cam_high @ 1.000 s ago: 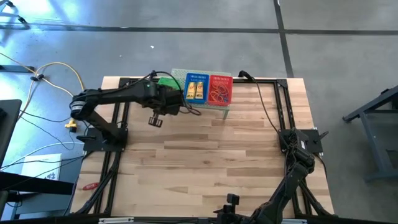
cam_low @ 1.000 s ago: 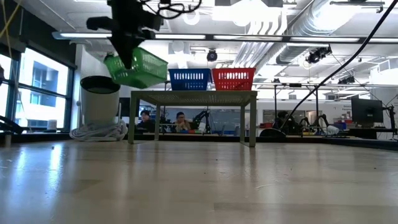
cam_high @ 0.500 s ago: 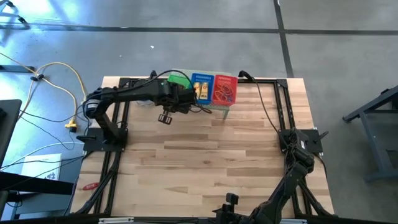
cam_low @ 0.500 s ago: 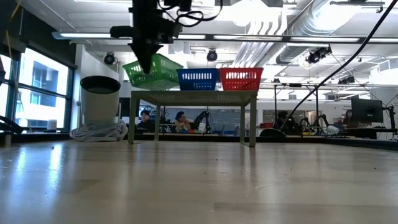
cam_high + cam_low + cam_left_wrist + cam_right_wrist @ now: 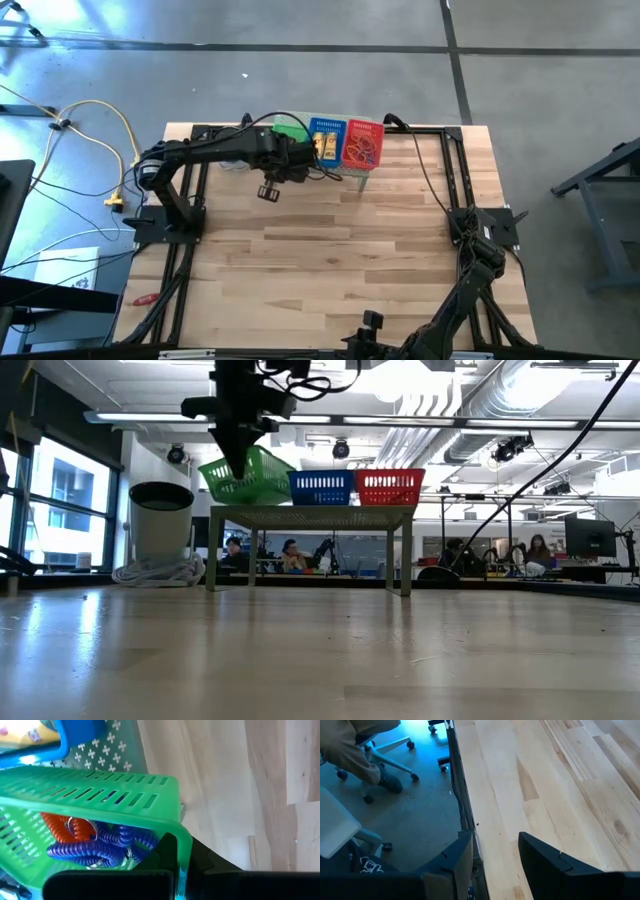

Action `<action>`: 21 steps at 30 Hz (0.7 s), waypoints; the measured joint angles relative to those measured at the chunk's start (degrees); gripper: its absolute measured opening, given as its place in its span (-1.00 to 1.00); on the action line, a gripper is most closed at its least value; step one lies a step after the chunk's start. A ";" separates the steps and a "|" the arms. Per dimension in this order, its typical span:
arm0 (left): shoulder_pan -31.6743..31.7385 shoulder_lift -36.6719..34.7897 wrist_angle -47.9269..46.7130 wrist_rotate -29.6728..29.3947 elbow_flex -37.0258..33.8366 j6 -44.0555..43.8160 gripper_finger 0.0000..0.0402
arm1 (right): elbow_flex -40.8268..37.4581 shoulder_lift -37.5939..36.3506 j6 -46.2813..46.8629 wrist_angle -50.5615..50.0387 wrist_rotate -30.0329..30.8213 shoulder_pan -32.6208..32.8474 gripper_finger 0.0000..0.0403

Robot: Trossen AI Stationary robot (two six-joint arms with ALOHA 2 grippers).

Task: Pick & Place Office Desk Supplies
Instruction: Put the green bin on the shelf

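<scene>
The green basket [image 5: 246, 474] hangs tilted at the left end of the small raised stand [image 5: 310, 513], its long axis running toward the tabletop's [image 5: 330, 260] far edge, beside the blue basket [image 5: 326, 142] and red basket [image 5: 362, 143]. Purple and orange coils [image 5: 95, 840] lie inside it. My left hand [image 5: 291, 160] is clamped on its rim. My right hand [image 5: 492, 857], fingers apart and empty, waits at the middle of the near edge.
</scene>
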 joint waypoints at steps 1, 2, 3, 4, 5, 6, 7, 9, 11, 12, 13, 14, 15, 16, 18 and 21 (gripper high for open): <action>-0.02 0.00 0.13 0.26 0.00 0.00 -1.00 | 0.00 0.00 0.00 0.01 0.00 0.00 -0.26; -0.05 0.00 0.32 0.27 0.00 -0.02 -1.00 | 0.01 0.00 -0.01 0.01 0.00 0.00 -0.26; -0.04 0.00 0.37 0.27 0.00 -0.02 -1.00 | 0.00 0.00 0.00 0.01 0.00 0.00 -0.26; 0.05 0.00 0.32 0.27 0.00 -0.02 -1.00 | 0.01 0.00 -0.02 0.00 0.00 0.00 -0.26; 0.22 0.00 0.31 0.27 0.00 -0.04 -1.00 | 0.01 0.00 -0.05 0.01 0.00 0.00 -0.26; 0.39 0.00 0.33 0.27 0.00 -0.20 -1.00 | 0.01 0.00 -0.07 0.01 0.00 0.00 -0.26; 0.49 0.00 0.33 0.26 0.00 -0.55 -1.00 | 0.01 0.00 -0.07 0.00 0.00 0.00 -0.26; 0.70 0.00 0.34 0.23 0.00 -1.69 -1.00 | 0.00 0.00 -0.16 0.01 0.00 0.00 -0.26; 1.05 0.00 0.43 0.24 0.00 -2.48 -1.00 | 0.00 0.00 -0.21 0.00 0.00 0.00 -0.26; 1.18 0.00 0.51 0.23 0.00 -2.58 -1.00 | 0.02 0.00 -0.22 -0.01 0.00 0.00 -0.26; 1.22 0.00 0.50 0.23 0.00 -2.55 -1.00 | 0.01 0.00 -0.22 -0.01 0.00 0.00 -0.26; 1.22 0.00 0.48 0.23 0.00 -2.44 -1.00 | 0.00 0.00 -0.22 -0.01 0.00 0.00 -0.26; 1.22 0.00 0.55 0.20 0.00 -2.38 -1.00 | 0.01 0.00 -0.22 -0.01 0.00 0.00 -0.26; 1.24 0.00 0.84 0.15 -0.01 -2.36 -1.00 | 0.00 0.00 -0.22 -0.01 0.00 0.00 -0.26; 1.22 0.00 1.64 -0.06 -0.01 -2.33 -1.00 | 0.01 0.00 -0.22 -0.01 0.00 0.00 -0.26; 1.23 0.00 3.10 -0.16 -0.02 -1.71 -1.00 | 0.02 0.00 -0.22 -0.01 0.00 0.00 -0.26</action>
